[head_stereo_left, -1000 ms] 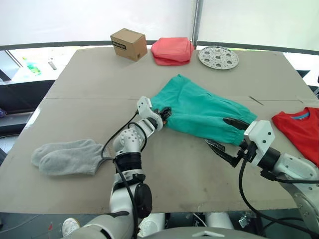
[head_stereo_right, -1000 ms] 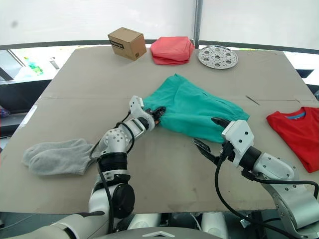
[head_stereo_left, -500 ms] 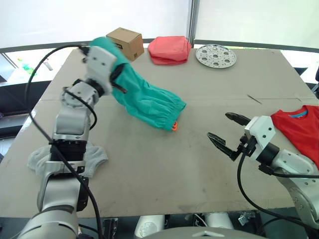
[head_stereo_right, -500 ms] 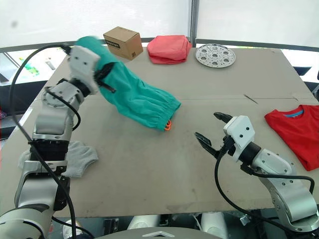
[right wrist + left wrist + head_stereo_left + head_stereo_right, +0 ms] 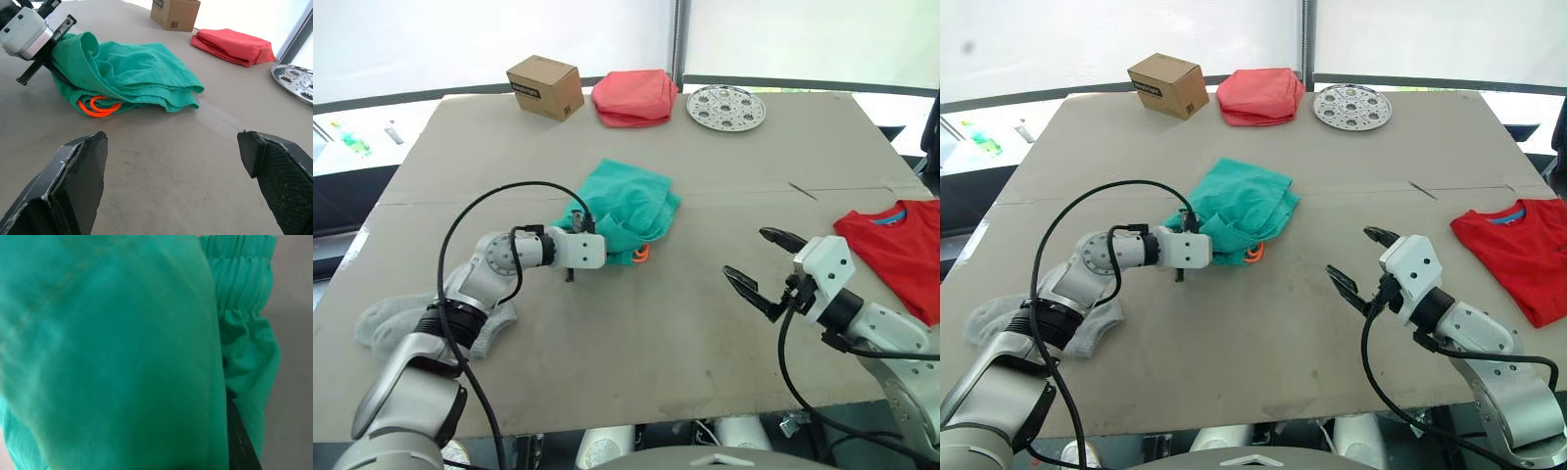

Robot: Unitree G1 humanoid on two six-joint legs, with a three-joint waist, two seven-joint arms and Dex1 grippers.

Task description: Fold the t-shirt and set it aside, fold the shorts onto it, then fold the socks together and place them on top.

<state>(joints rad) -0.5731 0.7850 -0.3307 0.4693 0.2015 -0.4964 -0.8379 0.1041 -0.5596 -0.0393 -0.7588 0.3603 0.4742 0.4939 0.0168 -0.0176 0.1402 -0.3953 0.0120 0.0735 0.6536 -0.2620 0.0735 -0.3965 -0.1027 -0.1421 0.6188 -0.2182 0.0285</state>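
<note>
The teal shorts (image 5: 625,208) lie bunched in a folded heap at the table's middle, and their orange cord (image 5: 641,257) pokes out at the near edge. My left gripper (image 5: 595,245) is pushed into the heap's near-left side, shut on the shorts; teal cloth covers its fingers. Over bare table to the right of the heap, my right gripper (image 5: 747,253) is open and holds nothing. The red t-shirt (image 5: 896,250) lies flat at the right edge. The grey socks (image 5: 396,328) lie near the left front, partly under my left arm.
Along the far edge stand a cardboard box (image 5: 545,86), a salmon-pink cloth bundle (image 5: 631,96) and a round perforated metal plate (image 5: 726,106). Bare tabletop (image 5: 636,343) stretches in front of the shorts and between the two grippers.
My left arm has swung the shorts down from high at the far left onto the table's middle, where they now lie doubled over. The right gripper stayed open, barely moving.
</note>
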